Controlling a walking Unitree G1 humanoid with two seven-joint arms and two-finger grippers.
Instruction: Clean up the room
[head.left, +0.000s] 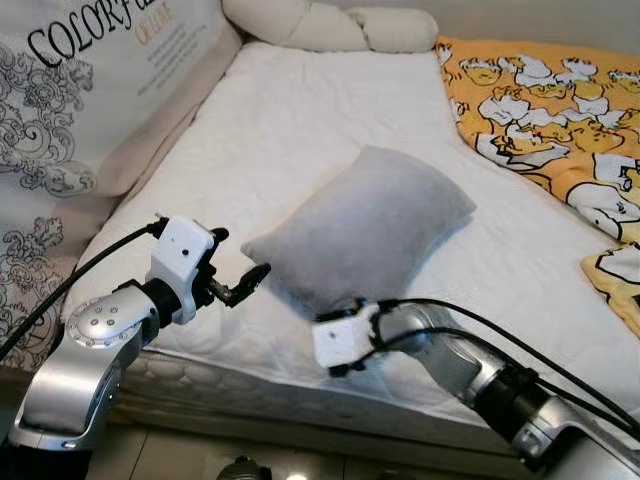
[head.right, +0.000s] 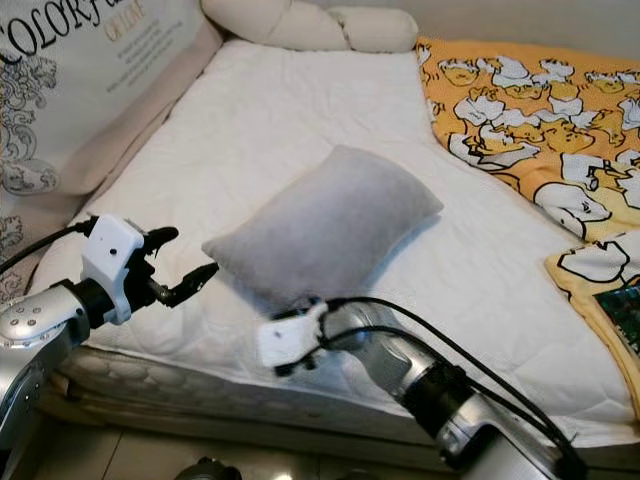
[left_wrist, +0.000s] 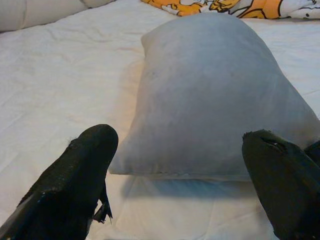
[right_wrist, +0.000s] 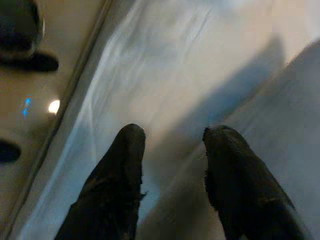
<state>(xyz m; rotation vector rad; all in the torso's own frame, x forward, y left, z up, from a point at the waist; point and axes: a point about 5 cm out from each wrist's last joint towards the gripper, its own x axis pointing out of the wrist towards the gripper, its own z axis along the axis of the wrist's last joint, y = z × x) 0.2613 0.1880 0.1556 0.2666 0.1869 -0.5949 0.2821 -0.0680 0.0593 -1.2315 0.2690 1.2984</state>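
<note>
The left end effector (left_wrist: 180, 165) hovers well above the bed (head.left: 300, 130), spread wide, its two black fingers (left_wrist: 75, 185) aimed at the near short edge of the grey pillow (head.left: 365, 225) and apart from it, holding nothing. The right end effector (right_wrist: 172, 150) sits low at the bed's front edge, just below the pillow's near corner, fingers parted with a moderate gap and nothing between them. The pillow lies flat, aslant, in the middle of the white mattress. A yellow duck blanket (head.left: 560, 110) lies along the bed's right side, cream cushions (head.left: 330, 25) at the head.
</note>
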